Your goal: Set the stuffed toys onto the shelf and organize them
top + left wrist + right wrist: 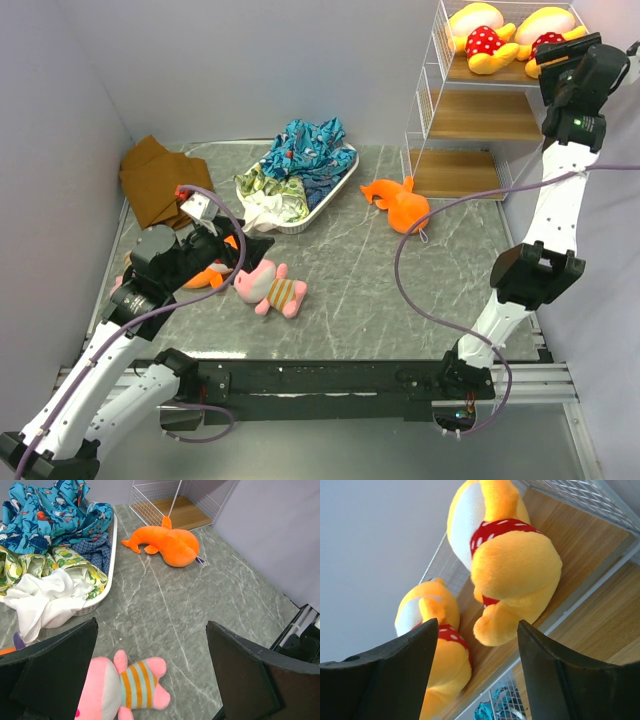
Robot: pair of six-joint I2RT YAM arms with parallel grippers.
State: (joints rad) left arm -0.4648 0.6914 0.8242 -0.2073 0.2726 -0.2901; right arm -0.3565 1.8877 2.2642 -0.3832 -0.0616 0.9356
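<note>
Hovering with jaws spread, the left gripper (152, 667) sits above the pink toy (270, 289), whose length runs left-to-right.

Your grey marbled table (350, 290) carries a brown folded cloth (155, 180) far left, a white oval tray (338, 190) far centre and the shelf (470, 115) standing far right. An orange shark (400, 203) lies near the shelf's foot. Near left you see a pink toy (268, 288), with a second orange shark (208, 276) just beside it, partly hidden.
</note>
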